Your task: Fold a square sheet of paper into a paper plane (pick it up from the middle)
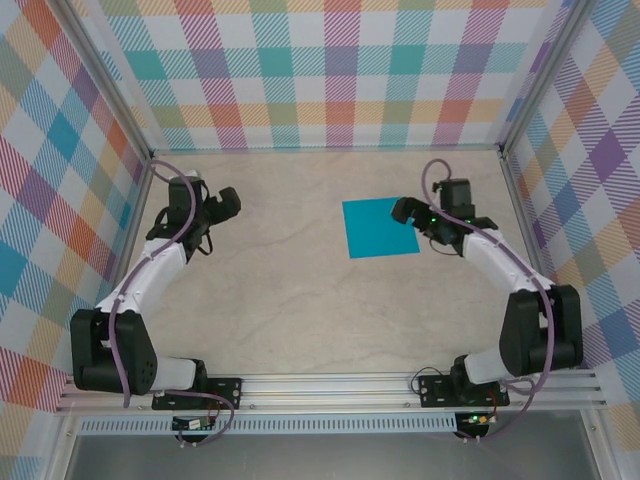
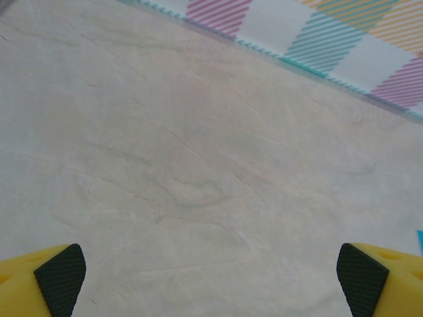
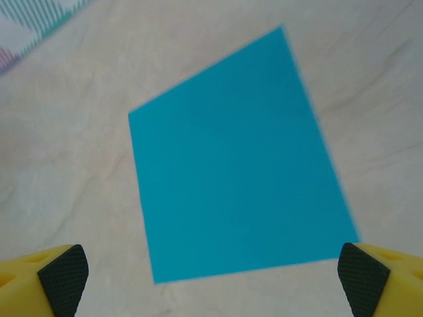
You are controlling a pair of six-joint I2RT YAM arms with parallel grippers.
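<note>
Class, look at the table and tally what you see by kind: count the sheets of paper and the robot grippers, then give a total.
Paper sheets: 1 (the square sheet of paper, teal, flat on the table)
Grippers: 2 (left gripper and right gripper, both open)
Total: 3

Plain teal-blue square sheet of paper (image 1: 379, 228) on a beige, faintly veined worktop (image 1: 290, 300); pastel plaid walls (image 1: 330, 70) around it; yellow jaws, black cross-hatched pads (image 3: 63, 274)

Beige marbled tabletop (image 1: 300, 300), pastel plaid walls (image 1: 330, 70) w/ alu frame (image 1: 330, 385).
</note>
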